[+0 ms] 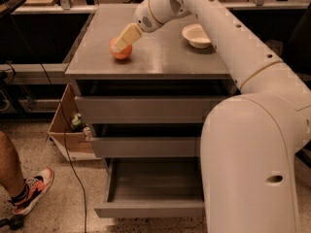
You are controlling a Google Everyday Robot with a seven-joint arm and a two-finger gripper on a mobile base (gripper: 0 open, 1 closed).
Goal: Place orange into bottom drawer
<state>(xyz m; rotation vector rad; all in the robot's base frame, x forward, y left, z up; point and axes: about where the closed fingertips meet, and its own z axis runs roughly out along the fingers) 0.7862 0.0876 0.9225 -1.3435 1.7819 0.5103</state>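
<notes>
The orange (121, 52) sits on the left part of the grey cabinet's top (165, 57). My gripper (120, 42) has reached down from the right and is open above the orange, not yet touching it, covering part of it. The bottom drawer (155, 186) is pulled out and I see nothing inside it. My large white arm fills the right side of the view and hides the right ends of the drawers.
A white bowl (197, 35) stands on the cabinet top at the right rear. The two upper drawers are slightly ajar. A cardboard box (68, 137) and a black cable lie on the floor at the left. A person's foot in a red shoe (31, 191) is at the lower left.
</notes>
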